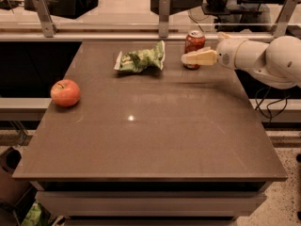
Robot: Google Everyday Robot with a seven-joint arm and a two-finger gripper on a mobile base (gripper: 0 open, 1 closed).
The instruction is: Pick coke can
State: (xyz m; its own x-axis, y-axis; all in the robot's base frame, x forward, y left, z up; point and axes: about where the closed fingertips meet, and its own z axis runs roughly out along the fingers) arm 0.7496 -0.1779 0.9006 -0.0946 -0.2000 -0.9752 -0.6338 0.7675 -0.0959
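The coke can [194, 40], red with a silver top, stands upright at the far right of the table. My gripper [187, 51] reaches in from the right on a white arm [263, 55] and is open at the can. The cream near finger [200, 58] lies across the front of the can's lower part. The far finger is mostly hidden behind the gripper's body. The can rests on the table and is not lifted.
A crumpled green chip bag [140, 59] lies just left of the can. A red apple [65, 92] sits near the left edge of the brown table [150, 140]. A rail with metal posts [163, 13] runs along the far edge.
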